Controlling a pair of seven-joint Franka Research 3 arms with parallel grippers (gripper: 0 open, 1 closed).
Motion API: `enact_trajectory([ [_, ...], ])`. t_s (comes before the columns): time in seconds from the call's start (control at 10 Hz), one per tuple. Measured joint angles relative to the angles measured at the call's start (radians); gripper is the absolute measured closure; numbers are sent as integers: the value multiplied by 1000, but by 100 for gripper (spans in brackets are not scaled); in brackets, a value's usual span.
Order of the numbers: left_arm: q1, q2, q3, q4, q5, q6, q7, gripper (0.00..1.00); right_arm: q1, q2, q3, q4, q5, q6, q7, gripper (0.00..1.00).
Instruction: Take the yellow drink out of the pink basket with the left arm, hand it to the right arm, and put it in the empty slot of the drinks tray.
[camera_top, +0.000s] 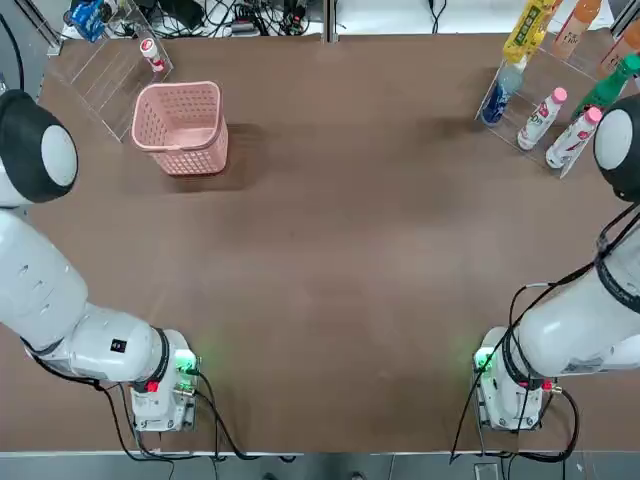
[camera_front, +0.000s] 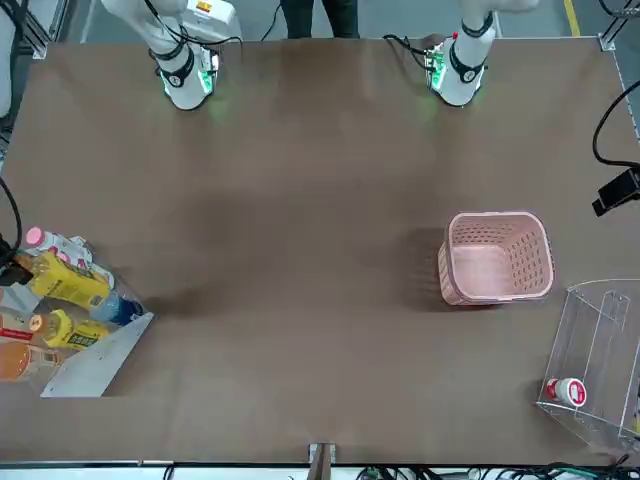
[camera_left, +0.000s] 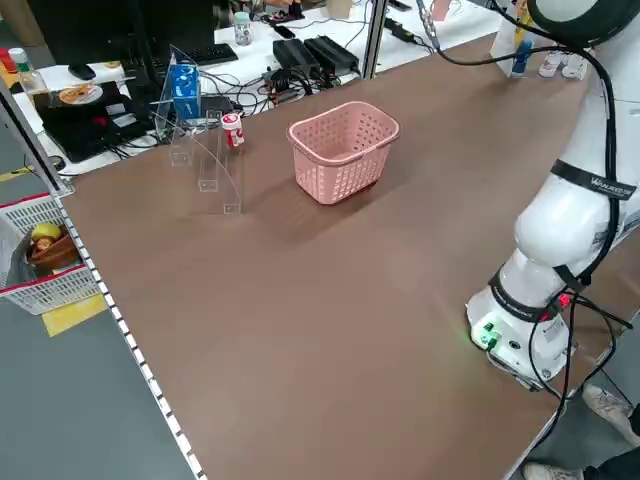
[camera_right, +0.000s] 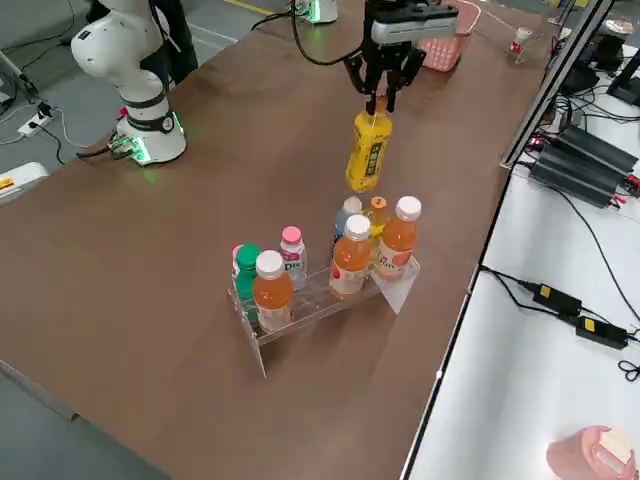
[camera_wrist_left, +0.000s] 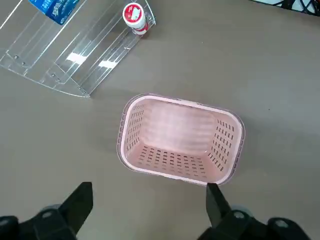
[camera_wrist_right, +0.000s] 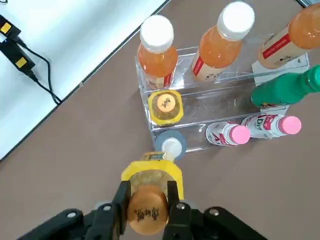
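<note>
Yellow bottle (camera_right: 369, 150), gripped by right hand (camera_right: 381, 104)

From my station I see both arms, left (camera_top: 85, 330) and right (camera_top: 575, 320), in glossy white with rounded segments, black bands and joint caps, dark looping cables, small red dots and green-lit bases.

Dark characters on cap (camera_wrist_right: 148, 206) of yellow drink (camera_wrist_right: 155, 171), wording illegible
</note>
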Motion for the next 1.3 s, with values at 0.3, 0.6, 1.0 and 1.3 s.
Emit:
enact_trajectory([
  [0.3,0,0,0,0,0,0,0,0,-35,-57,-9,1,-2,-54,-23,67],
  [0.6,0,0,0,0,0,0,0,0,-109,-100,-11,1,-1,-98,-117,67],
  [1.0,0,0,0,0,0,0,0,0,-161,-102,-11,-12,-2,-91,-199,67],
  [1.3,0,0,0,0,0,0,0,0,-191,-77,-11,-29,-2,-7,-254,67],
])
